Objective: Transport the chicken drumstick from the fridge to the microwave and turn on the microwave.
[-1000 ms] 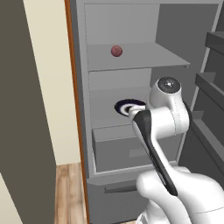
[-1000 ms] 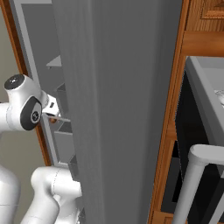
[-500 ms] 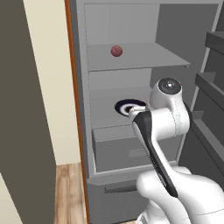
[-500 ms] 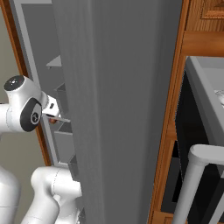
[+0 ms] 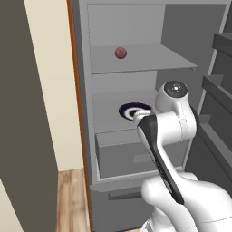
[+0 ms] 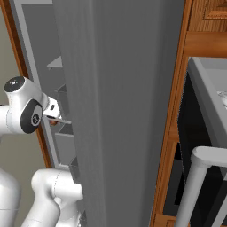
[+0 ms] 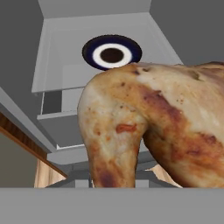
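Observation:
The chicken drumstick (image 7: 148, 131), golden-brown and lumpy, looms close in the hand view and hides my fingertips. My gripper (image 6: 55, 117) is shut on it, and a brown bit of the drumstick (image 6: 52, 123) shows under the hand in the right base view. The hand hangs just in front of the open fridge (image 5: 136, 59), near its middle shelf. On that shelf lies a dark blue and white ringed plate (image 5: 131, 110), also seen beyond the meat as the plate (image 7: 111, 52). In the left base view my own arm hides the hand. The microwave is out of view.
A small reddish ball (image 5: 120, 53) rests on the upper shelf. A drawer (image 5: 131, 154) sits below the plate shelf. The fridge door's racks (image 5: 217, 90) stand at the right. The fridge's grey side (image 6: 119, 111) blocks the middle; a black oven (image 6: 195, 146) lies beyond.

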Motion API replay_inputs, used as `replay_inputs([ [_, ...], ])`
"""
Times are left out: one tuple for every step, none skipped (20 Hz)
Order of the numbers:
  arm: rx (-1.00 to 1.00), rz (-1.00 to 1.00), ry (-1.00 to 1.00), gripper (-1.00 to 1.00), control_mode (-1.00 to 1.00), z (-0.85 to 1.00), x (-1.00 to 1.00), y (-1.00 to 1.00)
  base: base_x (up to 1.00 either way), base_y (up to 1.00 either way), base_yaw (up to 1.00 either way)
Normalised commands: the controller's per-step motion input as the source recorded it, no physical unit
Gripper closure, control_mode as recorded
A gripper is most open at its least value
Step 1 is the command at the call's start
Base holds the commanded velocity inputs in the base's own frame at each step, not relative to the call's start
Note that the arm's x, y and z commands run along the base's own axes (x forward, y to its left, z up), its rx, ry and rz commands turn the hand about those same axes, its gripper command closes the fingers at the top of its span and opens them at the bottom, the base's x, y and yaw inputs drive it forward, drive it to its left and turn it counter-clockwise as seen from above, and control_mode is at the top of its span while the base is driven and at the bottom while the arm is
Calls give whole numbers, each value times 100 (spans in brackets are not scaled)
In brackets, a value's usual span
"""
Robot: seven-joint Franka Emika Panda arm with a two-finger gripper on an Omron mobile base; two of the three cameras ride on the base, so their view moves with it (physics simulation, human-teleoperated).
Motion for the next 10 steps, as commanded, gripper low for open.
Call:
replay_inputs([
  [0, 0, 0, 100, 100, 0, 0, 0, 0, 0, 0],
  [0, 0, 0, 100, 100, 0, 0, 0, 0, 0, 0],
  [0, 0, 0, 100, 100, 0, 0, 0, 0, 0, 0],
  [0, 0, 0, 100, 100, 0, 0, 0, 0, 0, 0],
  [0, 0, 0, 100, 100, 0, 0, 0, 0, 0, 0],
  [0, 0, 0, 100, 100, 0, 0, 0, 0, 0, 0],
  [0, 0, 0, 100, 100, 0, 0, 0, 0, 0, 0],
  [0, 0, 0, 100, 100, 0, 0, 0, 0, 0, 0],
  [0, 0, 0, 100, 100, 0, 0, 0, -5, 2, 0],
  [0, 0, 0, 100, 100, 0, 0, 0, -31, 17, 0],
])
